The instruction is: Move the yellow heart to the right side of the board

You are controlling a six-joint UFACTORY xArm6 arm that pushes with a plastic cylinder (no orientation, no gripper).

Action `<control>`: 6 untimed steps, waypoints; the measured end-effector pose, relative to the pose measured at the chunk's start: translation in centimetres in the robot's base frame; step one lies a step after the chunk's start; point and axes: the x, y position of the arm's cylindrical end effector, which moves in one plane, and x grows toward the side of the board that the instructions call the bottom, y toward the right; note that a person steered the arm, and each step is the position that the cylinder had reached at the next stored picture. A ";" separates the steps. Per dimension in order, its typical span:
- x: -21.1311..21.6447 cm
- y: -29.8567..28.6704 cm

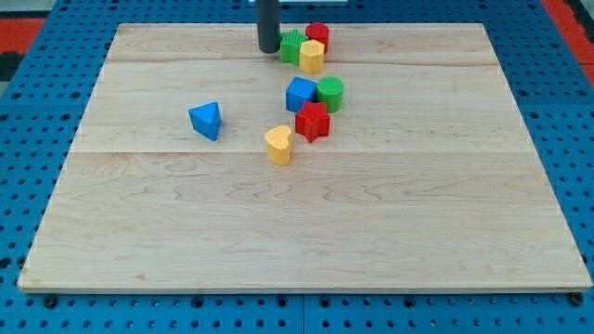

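The yellow heart (278, 145) lies near the board's middle, a little left of centre. Just to its upper right sits a red star (313, 122), with a blue cube (300, 94) and a green cylinder (329, 94) above that. My tip (269, 49) stands near the view's top, well above the yellow heart and just left of a green star (292, 45). A yellow hexagonal block (312, 57) and a red cylinder (317, 36) sit right of the green star.
A blue triangular block (206, 121) lies alone at the left of the heart. The wooden board (464, 213) rests on a blue perforated table (566, 111).
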 end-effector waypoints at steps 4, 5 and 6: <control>18.6 -2.1; 19.6 2.0; 19.6 7.8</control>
